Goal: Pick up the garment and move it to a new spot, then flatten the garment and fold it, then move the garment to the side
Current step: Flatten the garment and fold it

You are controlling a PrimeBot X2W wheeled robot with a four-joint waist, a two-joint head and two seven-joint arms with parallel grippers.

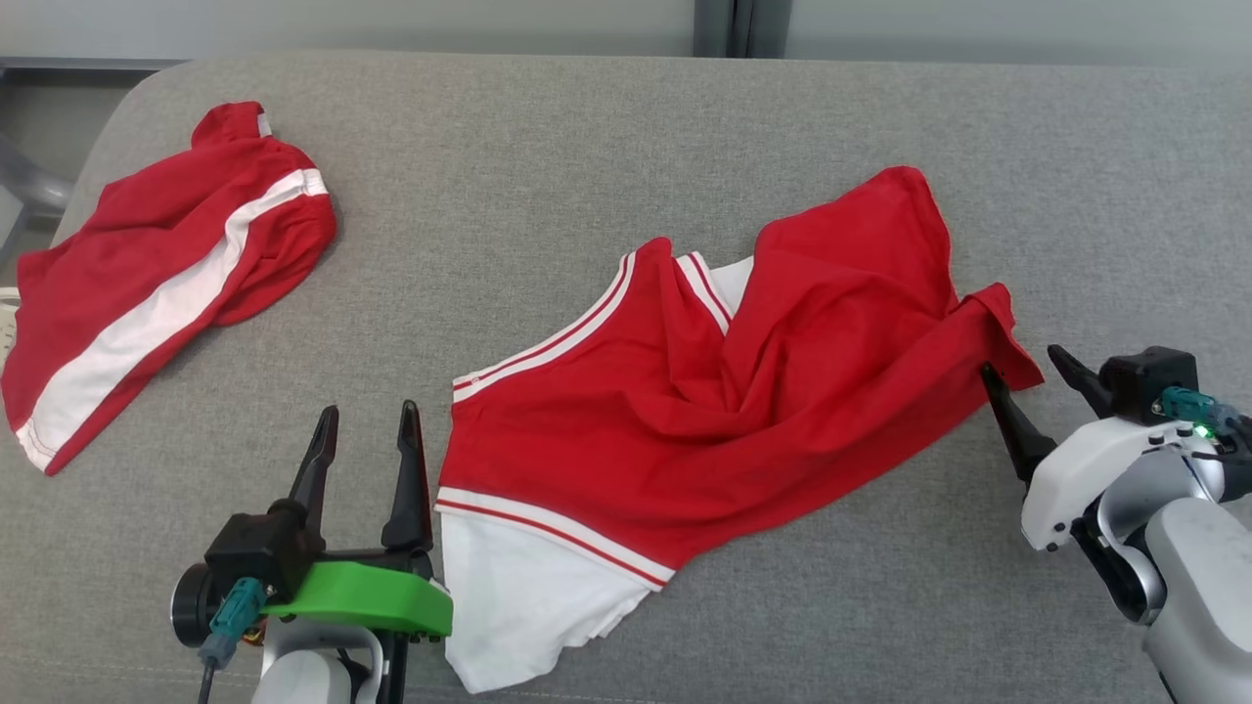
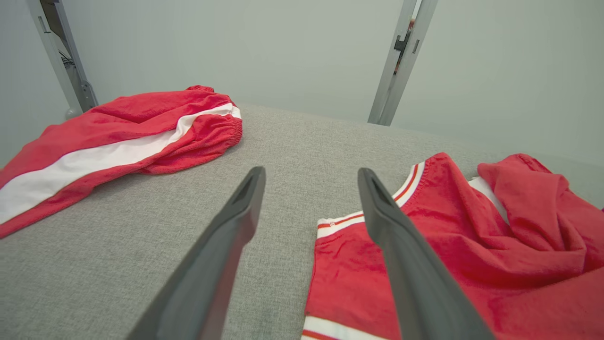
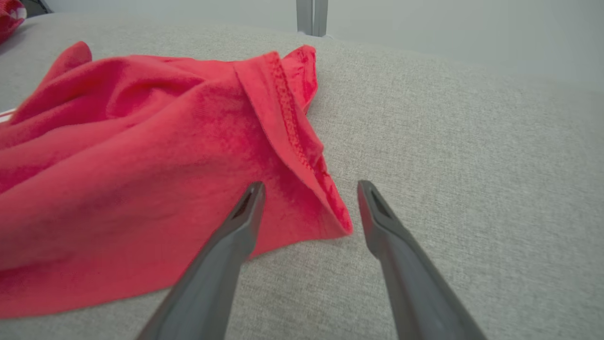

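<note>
Garment [image 1: 704, 420], shorts [image 1: 176, 284], one each, left end effector [image 1: 370, 411], right end effector [image 1: 1020, 360], both spread

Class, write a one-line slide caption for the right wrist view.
Right gripper open, fingers either side of the hemmed corner of a crumpled red garment on a grey fabric surface.

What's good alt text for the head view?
A crumpled red garment with white trim lies mid-way on a grey padded surface. The left jaws stand open beside its lower left edge, the right jaws open at its right corner. A second red garment, white-striped, lies far left.
</note>
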